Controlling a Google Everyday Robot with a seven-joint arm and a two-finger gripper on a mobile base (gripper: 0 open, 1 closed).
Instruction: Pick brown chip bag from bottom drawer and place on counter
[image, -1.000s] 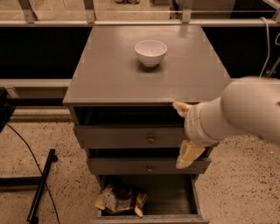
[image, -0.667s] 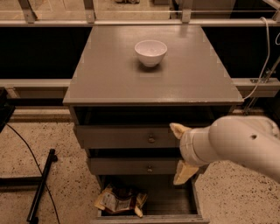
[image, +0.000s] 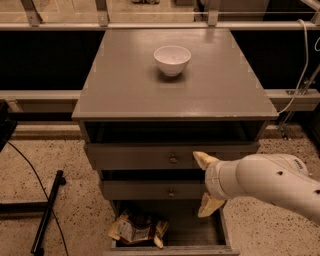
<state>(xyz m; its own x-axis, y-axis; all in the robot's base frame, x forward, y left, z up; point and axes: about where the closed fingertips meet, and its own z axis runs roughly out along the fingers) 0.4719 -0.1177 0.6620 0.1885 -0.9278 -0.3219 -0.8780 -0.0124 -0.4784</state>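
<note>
Arm (image: 270, 182) reaches from right, fingers (image: 204, 160) spread wide, empty, above the bottom drawer (image: 192, 227)

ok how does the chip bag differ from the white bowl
The brown chip bag is crumpled, brown and pale yellow; the white bowl is smooth, round and plain white. The bag lies low in the open bottom drawer; the bowl stands upright on the counter. Shared: neither is held. The gripper is open in front of the knobbed drawers, above and right of the bag.
</note>
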